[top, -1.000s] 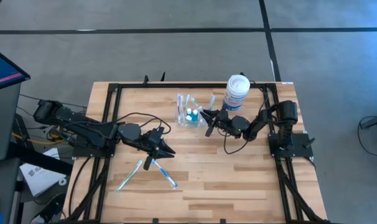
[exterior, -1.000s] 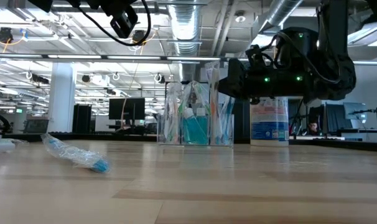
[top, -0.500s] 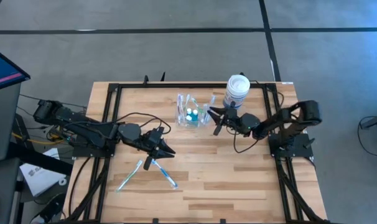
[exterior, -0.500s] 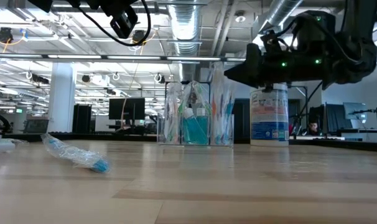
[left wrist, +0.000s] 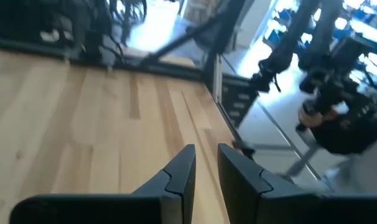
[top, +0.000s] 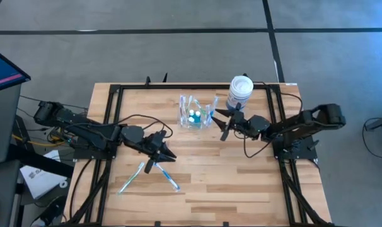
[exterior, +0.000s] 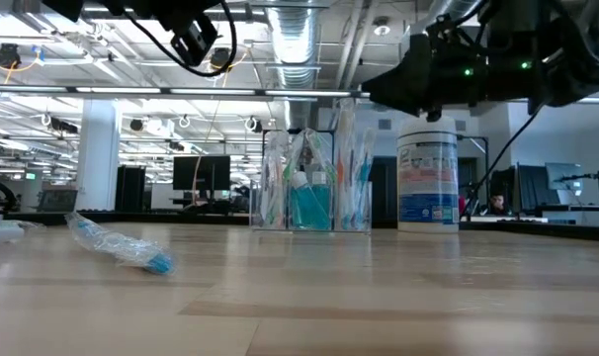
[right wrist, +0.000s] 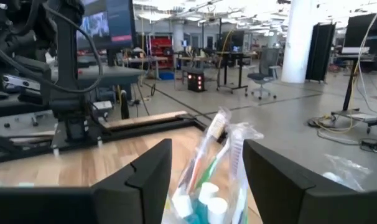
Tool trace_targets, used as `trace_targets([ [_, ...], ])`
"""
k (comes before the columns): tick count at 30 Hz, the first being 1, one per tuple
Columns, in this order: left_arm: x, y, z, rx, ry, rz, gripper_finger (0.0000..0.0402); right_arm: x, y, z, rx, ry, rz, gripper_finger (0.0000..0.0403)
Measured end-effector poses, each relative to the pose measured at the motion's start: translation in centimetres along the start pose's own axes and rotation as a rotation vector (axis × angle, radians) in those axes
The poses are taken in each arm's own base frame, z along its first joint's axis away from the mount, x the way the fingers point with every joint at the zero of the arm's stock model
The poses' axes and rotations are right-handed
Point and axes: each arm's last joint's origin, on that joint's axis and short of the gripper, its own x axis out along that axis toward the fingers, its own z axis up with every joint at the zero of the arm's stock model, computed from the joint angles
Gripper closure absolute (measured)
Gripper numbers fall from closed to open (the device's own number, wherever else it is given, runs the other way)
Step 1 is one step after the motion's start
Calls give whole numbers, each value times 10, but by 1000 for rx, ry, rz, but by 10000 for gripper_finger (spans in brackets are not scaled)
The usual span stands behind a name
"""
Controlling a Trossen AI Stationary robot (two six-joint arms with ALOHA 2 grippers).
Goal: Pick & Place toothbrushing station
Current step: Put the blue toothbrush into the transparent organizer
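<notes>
We judge a placing step just done: the toothbrushing station (top: 194,113), a clear organizer w/ brushes and tubes inside, stands upright at the table's far middle, just beside a white jar (top: 239,93). Right gripper (top: 220,121) hangs close to its right, raised, fingers spread wide, holding nothing. Left gripper (top: 161,156) hovers over two wrapped toothbrushes (top: 150,175) near the front, fingers almost together, nothing between them. Next, prob. one brush needs grasping.
</notes>
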Motion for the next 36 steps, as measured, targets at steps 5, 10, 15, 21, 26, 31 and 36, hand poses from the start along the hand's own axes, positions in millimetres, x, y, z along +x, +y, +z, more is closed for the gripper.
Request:
trace_targets([
  [5,0,-2,-8,-35,87,-37,339,-6,3,5,-14,35,20,217],
  [10,-1,-8,-18,-35,175,-43,339,-11,8,5,-27,62,50,227],
  [15,-2,-12,-27,-31,257,-45,339,-13,14,5,-75,64,76,234],
  [21,-5,-16,-39,-42,370,-33,339,-14,15,5,-77,62,83,236],
  [26,-8,-15,-57,-68,441,-5,339,-14,15,5,-77,62,83,234],
  [31,-15,-5,-86,-118,509,80,339,-14,15,5,-77,61,83,236],
  [36,-20,2,-103,-149,546,143,339,-14,16,6,-76,60,83,235],
])
